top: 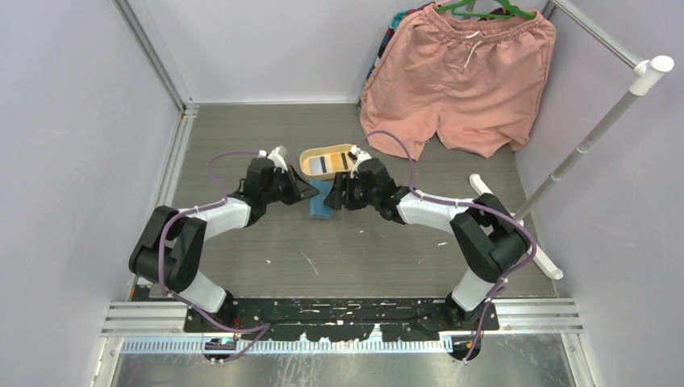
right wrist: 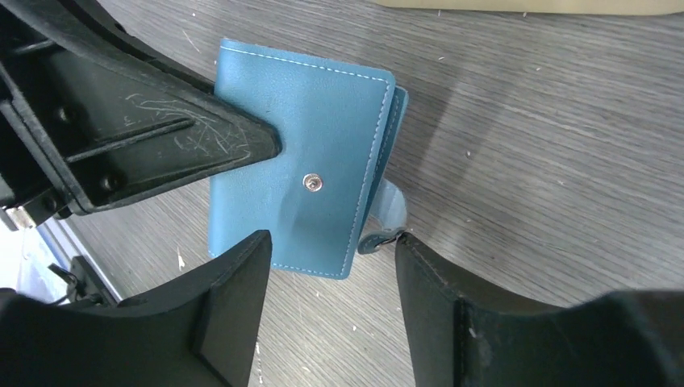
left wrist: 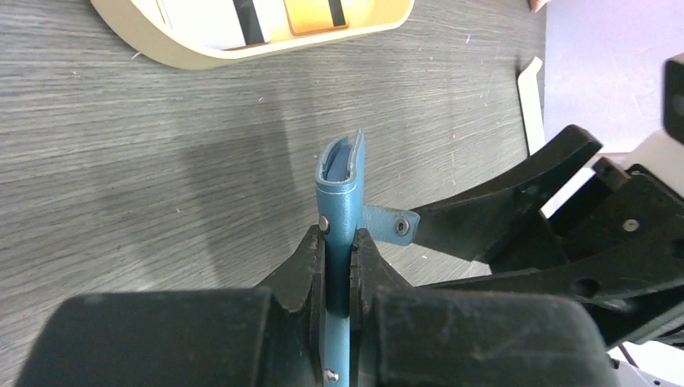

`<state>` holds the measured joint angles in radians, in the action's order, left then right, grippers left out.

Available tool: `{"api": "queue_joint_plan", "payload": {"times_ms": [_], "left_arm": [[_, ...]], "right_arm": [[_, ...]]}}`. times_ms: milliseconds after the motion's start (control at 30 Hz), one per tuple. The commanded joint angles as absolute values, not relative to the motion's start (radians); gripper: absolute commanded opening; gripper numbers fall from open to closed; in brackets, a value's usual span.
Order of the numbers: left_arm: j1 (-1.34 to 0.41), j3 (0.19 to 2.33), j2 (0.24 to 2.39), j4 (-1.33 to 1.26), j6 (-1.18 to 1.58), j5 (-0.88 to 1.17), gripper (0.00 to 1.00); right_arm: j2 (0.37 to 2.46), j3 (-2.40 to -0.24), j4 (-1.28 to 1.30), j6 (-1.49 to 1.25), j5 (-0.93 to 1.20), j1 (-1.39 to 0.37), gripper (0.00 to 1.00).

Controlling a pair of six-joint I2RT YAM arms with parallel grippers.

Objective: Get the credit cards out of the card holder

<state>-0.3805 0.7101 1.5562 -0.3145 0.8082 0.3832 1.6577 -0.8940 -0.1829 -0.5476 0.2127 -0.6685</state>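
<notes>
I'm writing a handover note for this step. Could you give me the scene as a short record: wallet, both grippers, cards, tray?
wallet: blue, folded shut, held on edge; its snap strap hangs undone
left gripper: shut on the wallet's edge
right gripper: open, one finger on each side of the wallet's lower corner and strap, not clamping
cards: at least two lie in the tray, one white with a dark stripe
tray: yellow, on the table beyond the wallet
background: pink shorts on a hanger
</notes>
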Motion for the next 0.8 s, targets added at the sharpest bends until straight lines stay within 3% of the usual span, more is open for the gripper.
{"api": "queue_joint_plan", "payload": {"times_ms": [0, 233, 367, 533, 667, 700, 767], "left_arm": [[-0.385, 0.702, 1.504, -0.430, 0.828, 0.376, 0.00], [-0.385, 0.684, 1.486, -0.451, 0.834, 0.381, 0.00], [-0.385, 0.672, 1.483, -0.466, 0.835, 0.391, 0.00], [-0.385, 0.662, 1.491, -0.490, 0.842, 0.409, 0.00], [-0.385, 0.652, 1.492, -0.494, 0.837, 0.414, 0.00], [-0.385, 0.648, 1.496, -0.494, 0.833, 0.416, 0.01], [-0.385, 0.645, 1.509, -0.488, 0.823, 0.418, 0.20]], "right_arm": [[1.669, -0.939, -0.260, -0.607, 0.227, -0.674, 0.60], [1.678, -0.902, -0.279, -0.628, 0.153, -0.674, 0.36], [1.688, -0.899, -0.270, -0.625, 0.130, -0.673, 0.29], [1.708, -0.911, -0.245, -0.615, 0.101, -0.672, 0.02], [1.703, -0.914, -0.194, -0.591, 0.059, -0.672, 0.01], [1.696, -0.912, -0.179, -0.583, 0.047, -0.673, 0.01], [1.670, -0.905, -0.143, -0.568, 0.018, -0.672, 0.01]]}}
